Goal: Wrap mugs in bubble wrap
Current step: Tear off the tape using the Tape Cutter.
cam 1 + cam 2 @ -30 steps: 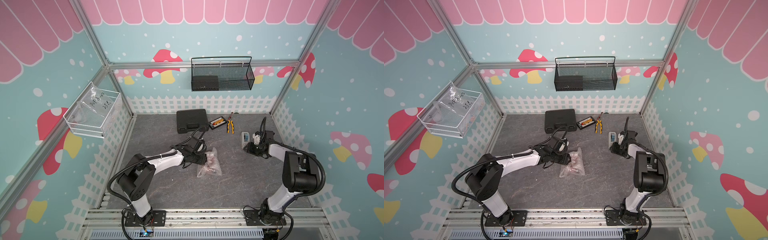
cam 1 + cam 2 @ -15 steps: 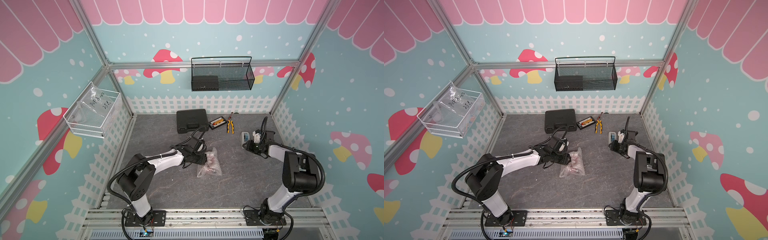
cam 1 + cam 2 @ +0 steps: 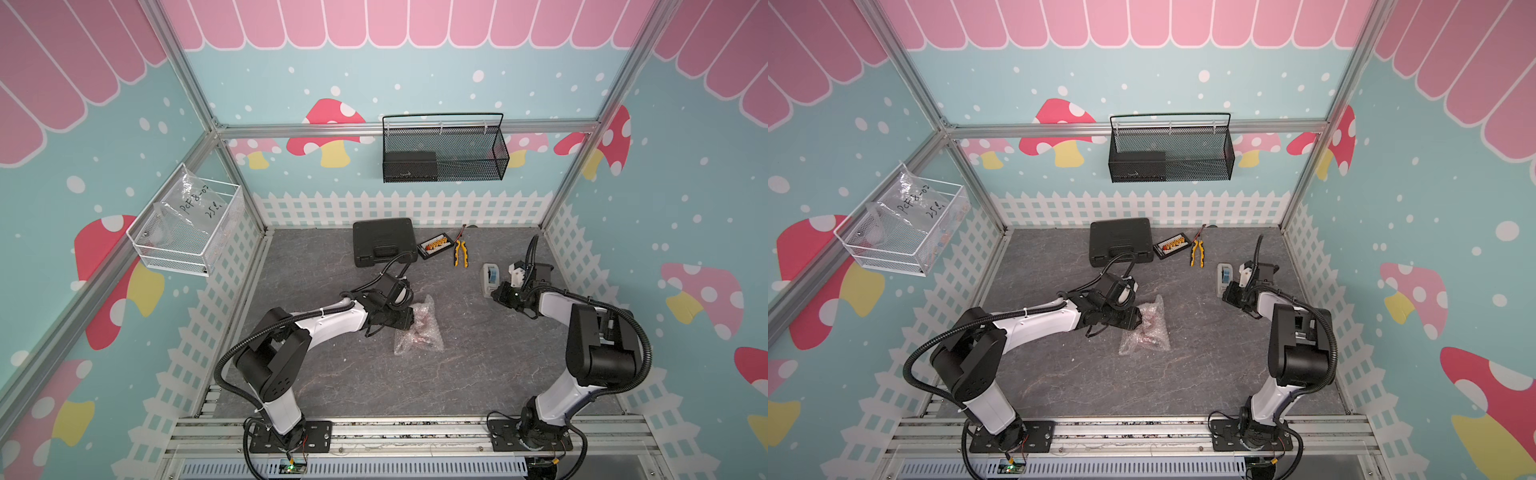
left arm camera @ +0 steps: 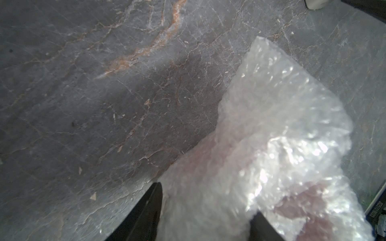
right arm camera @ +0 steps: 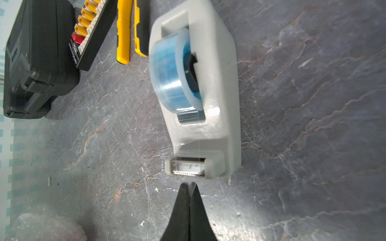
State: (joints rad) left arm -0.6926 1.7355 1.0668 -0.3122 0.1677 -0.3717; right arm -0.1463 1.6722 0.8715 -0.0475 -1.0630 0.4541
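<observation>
The bubble wrap (image 3: 419,328) (image 3: 1146,328) lies bunched round the mug near the table's middle. The mug (image 4: 302,204) shows only as a reddish shape through the plastic. My left gripper (image 3: 409,320) (image 4: 207,198) is shut on this bundle from its left side, one dark finger on each side of the wrap. At the back right stands a grey-white tape dispenser (image 3: 489,279) (image 5: 200,100) with a blue-tinted roll. My right gripper (image 3: 496,297) (image 5: 189,184) is shut right at its serrated cutter, and a thin clear sliver of tape end shows between the tips.
A black case (image 3: 384,241), a small board with orange connectors (image 3: 434,246) and yellow pliers (image 3: 460,253) lie along the back of the table. A black mesh basket (image 3: 442,153) hangs on the back wall. A white wire basket (image 3: 187,232) with a clear bag hangs on the left.
The right gripper's jaws have closed at the dispenser's cutter. The left arm and the wrapped bundle have not moved.
</observation>
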